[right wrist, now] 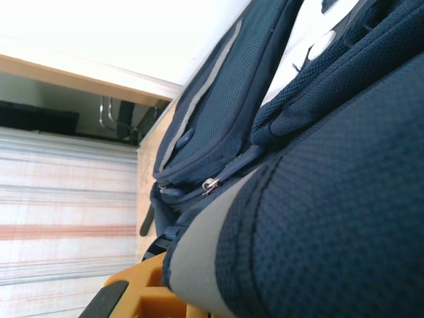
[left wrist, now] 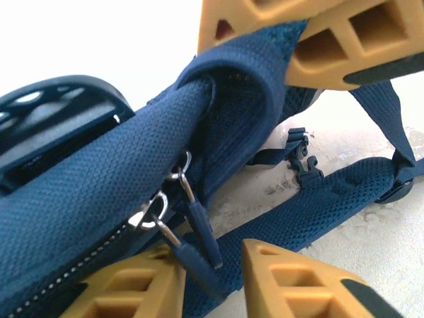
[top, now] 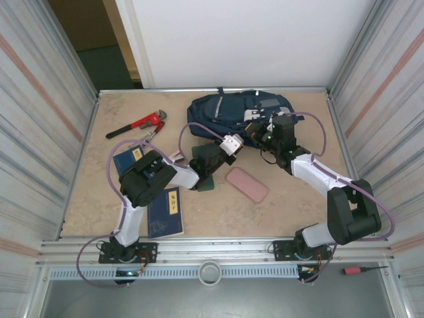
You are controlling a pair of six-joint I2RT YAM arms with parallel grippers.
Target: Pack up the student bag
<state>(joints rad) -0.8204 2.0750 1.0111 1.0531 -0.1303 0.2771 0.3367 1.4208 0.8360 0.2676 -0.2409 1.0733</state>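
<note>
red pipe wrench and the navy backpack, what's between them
Bare beige tabletop separates the red metal pipe wrench and the large navy-blue fabric backpack in the top external view; a purple cable loops just nearer.

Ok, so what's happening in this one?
Both arms are at the bag on the far side of the table. The left end effector straddles the zipper pulls. The right end effector is close against the bag from the right. Whether either is clamped is unclear. A pink case, blue books and a wrench lie on the table, not yet packed.
</note>
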